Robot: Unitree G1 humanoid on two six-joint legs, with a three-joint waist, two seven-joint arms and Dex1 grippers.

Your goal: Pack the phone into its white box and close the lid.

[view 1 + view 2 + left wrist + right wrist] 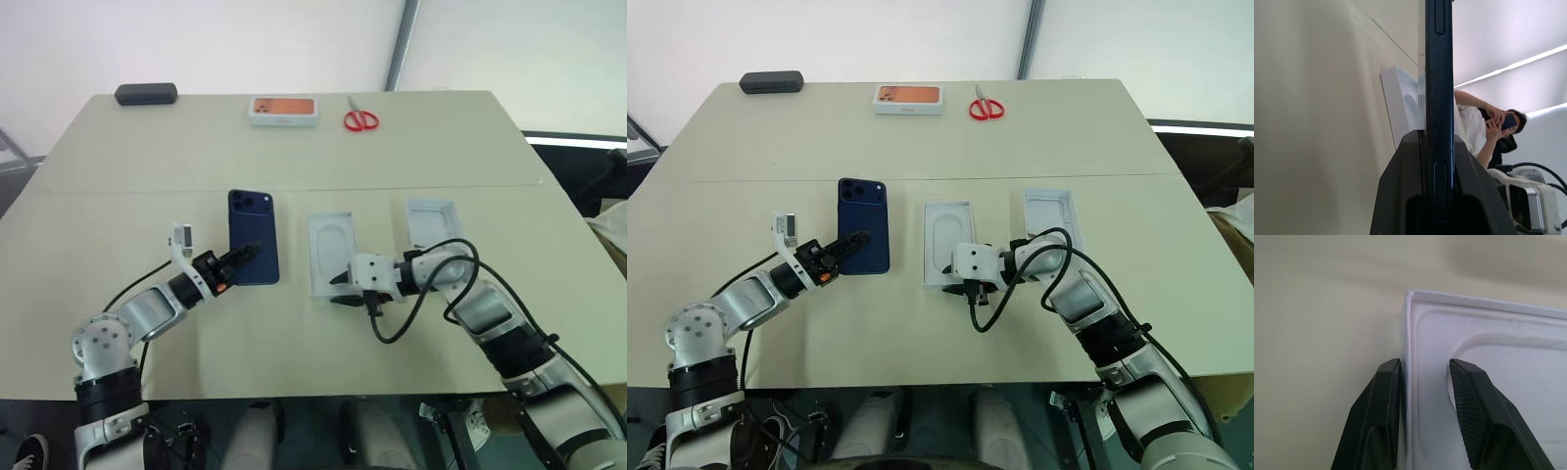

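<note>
The dark navy phone (pixel 254 230) has its near end clamped between the fingers of my left gripper (pixel 243 257), which is shut on it; the left wrist view shows the phone (pixel 1439 98) edge-on between the black fingers. To its right lies the white box (pixel 313 245), with a white insert with an oval recess (pixel 335 245) lying in it. My right gripper (pixel 341 289) straddles the box's near corner: one finger (pixel 1378 411) sits outside the wall (pixel 1406 333), the other on the insert's recess rim. The white lid (pixel 431 217) lies open side up further right.
At the table's far edge lie a black oblong case (pixel 146 94), a white box with an orange top (pixel 283 110) and red scissors (pixel 361 119). A black cable (pixel 392 328) loops from my right wrist. A seated person (pixel 1488 127) shows beyond the table.
</note>
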